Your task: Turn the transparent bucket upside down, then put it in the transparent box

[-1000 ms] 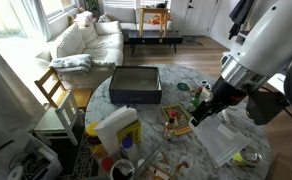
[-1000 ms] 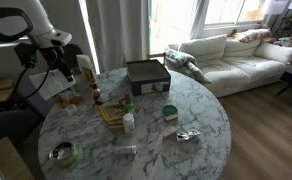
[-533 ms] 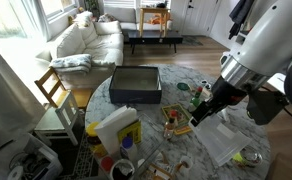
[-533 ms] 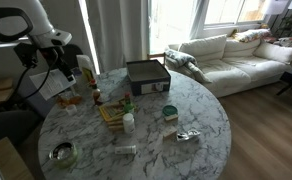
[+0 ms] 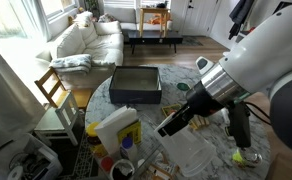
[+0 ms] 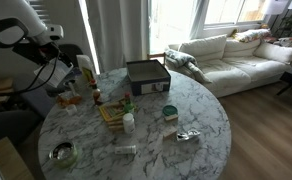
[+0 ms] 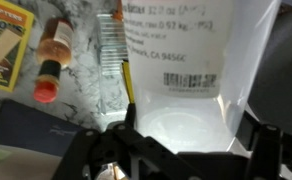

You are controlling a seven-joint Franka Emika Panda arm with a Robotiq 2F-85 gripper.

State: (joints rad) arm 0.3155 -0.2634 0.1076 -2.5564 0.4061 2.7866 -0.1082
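The transparent bucket (image 7: 176,95) fills the wrist view: a milky tub with a printed label on its wall and a round base that shows near the camera. It sits between my gripper's (image 7: 198,128) two dark fingers, which press on its sides, so the gripper is shut on it. In an exterior view the gripper (image 5: 176,122) hangs over the marble table (image 5: 186,75), with cloudy see-through plastic (image 5: 193,152) just under it. In an exterior view the gripper (image 6: 61,85) is at the table's edge. I cannot tell the transparent box apart from that plastic.
A dark grey flat box (image 5: 136,85) (image 6: 146,72) stands at the table's far side. A red-capped bottle (image 7: 50,62) and an orange packet (image 7: 6,40) lie beside the bucket. A low round green thing (image 6: 169,112), a bowl (image 6: 61,153) and small items stand round the middle.
The arm has swung toward the table's middle and its wrist has turned. The cloudy plastic moved along with the gripper. The jaws kept the same width.
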